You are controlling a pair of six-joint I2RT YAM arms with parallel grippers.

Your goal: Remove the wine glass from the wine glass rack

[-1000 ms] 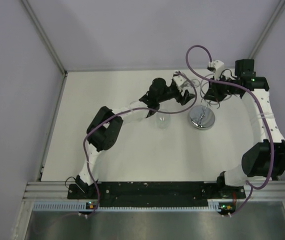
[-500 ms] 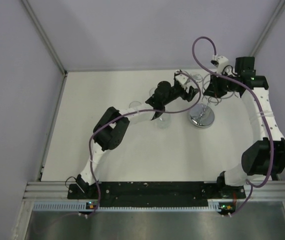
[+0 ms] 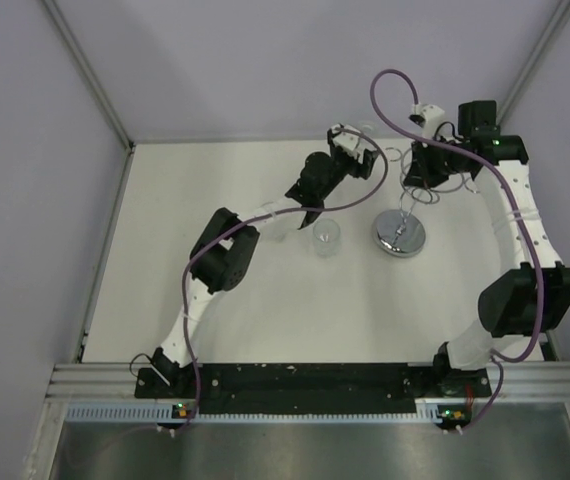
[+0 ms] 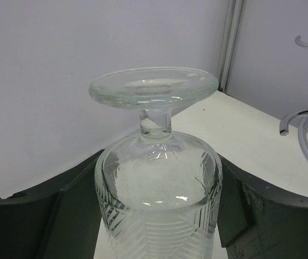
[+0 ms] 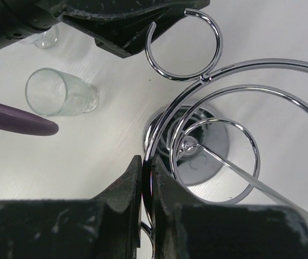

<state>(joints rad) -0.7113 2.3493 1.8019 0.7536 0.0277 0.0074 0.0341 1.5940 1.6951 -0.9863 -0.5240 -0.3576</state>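
In the left wrist view a clear ribbed wine glass (image 4: 156, 178) sits bowl-first between my left gripper's dark fingers, its round foot pointing up. My left gripper (image 3: 351, 152) is shut on the bowl and holds it in the air left of the wine glass rack. The rack's round shiny base (image 3: 400, 237) stands on the white table, and its looped wire arms (image 4: 305, 116) show at the right edge. My right gripper (image 5: 147, 178) is shut on one wire arm of the rack (image 5: 182, 79), above the base (image 5: 213, 145).
A second clear glass (image 3: 326, 238) stands on the table left of the rack base, and also shows in the right wrist view (image 5: 62, 93). Another glass (image 5: 46, 38) sits farther left, partly under the left arm. Purple cables loop over both arms. Walls close the back and sides.
My left gripper has moved left and back, away from the rack's arms, with the wine glass in it. The right gripper stays on the rack wire; the base has shifted slightly left.
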